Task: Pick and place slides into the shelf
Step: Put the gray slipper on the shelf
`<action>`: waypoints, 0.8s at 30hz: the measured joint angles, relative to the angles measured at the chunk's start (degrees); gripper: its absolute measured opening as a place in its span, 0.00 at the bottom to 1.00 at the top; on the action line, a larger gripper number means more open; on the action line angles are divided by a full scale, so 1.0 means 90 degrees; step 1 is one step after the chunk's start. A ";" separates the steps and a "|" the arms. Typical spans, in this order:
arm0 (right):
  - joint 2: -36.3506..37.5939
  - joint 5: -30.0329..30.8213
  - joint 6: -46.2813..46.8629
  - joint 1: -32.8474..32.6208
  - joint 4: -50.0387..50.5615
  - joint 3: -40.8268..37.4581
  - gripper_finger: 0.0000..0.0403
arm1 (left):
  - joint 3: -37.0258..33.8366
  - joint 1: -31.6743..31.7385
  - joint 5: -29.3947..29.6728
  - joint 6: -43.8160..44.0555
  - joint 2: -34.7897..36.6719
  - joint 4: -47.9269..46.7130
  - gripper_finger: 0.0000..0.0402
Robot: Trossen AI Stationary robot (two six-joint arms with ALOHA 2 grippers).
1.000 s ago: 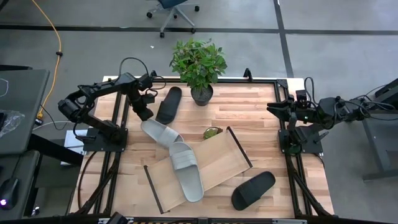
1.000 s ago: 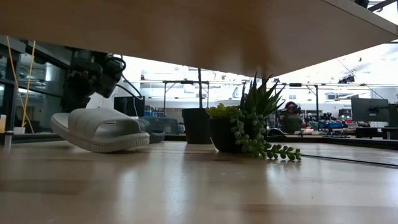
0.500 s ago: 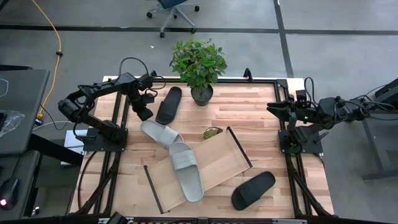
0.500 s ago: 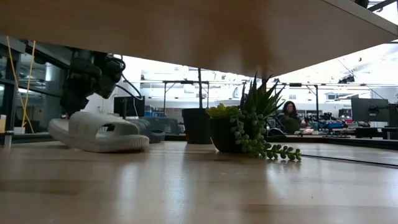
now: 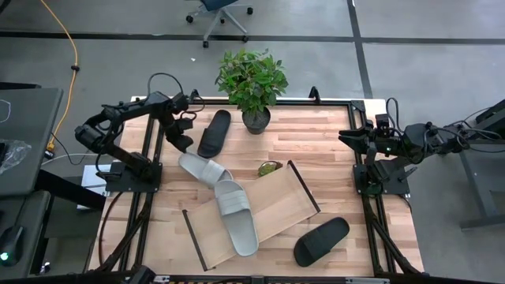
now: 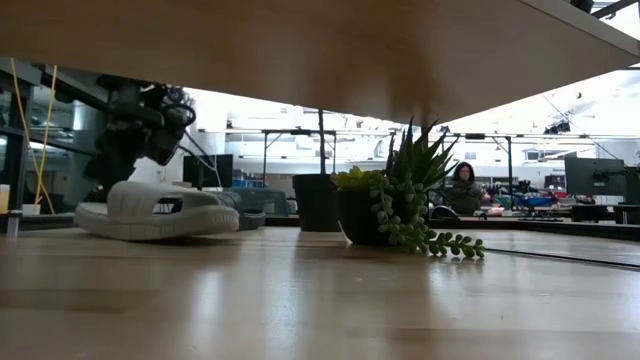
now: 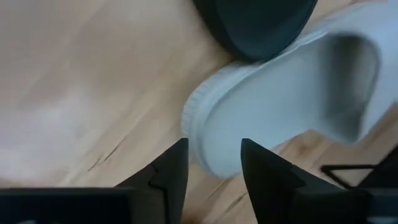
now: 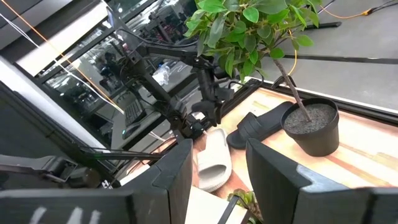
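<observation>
The left claw [image 5: 186, 144] hangs released, its fingers parted, just above the heel of a light grey wide-strap slide [image 5: 203, 168] lying flat on the slatted wooden worktop [image 5: 316, 134], just beside the flat light-wood shelf [image 5: 280, 201]. The right claw [image 5: 347, 136] waits released, well apart from that shelf.
</observation>
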State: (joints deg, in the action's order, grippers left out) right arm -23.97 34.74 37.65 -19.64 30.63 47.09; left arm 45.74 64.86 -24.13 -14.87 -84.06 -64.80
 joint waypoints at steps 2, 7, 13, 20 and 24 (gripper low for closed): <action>0.0000 0.0000 0.0034 0.0000 0.0000 0.0000 0.35 | -0.0090 0.0185 -0.0364 0.0007 -0.0006 0.0066 0.38; 0.0000 -0.0001 0.0102 -0.0002 -0.0001 0.0000 0.35 | -0.0256 0.0490 -0.0791 -0.0001 -0.0006 0.0191 0.52; 0.0000 0.0000 0.0121 -0.0002 -0.0001 0.0000 0.35 | -0.0365 0.0552 -0.0632 -0.0052 -0.0006 0.0269 0.69; 0.0000 0.0095 0.0109 -0.0002 0.0000 0.0000 0.35 | -0.0365 0.0549 -0.1002 -0.0157 -0.0006 0.0594 0.78; 0.0000 0.0121 0.0131 -0.0002 -0.0001 0.0000 0.35 | -0.0349 0.0549 -0.0988 -0.0129 -0.0008 0.0828 0.75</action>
State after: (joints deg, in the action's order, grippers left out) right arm -23.97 35.83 38.83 -19.66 30.62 47.09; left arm 42.60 69.80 -33.01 -16.03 -84.13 -57.35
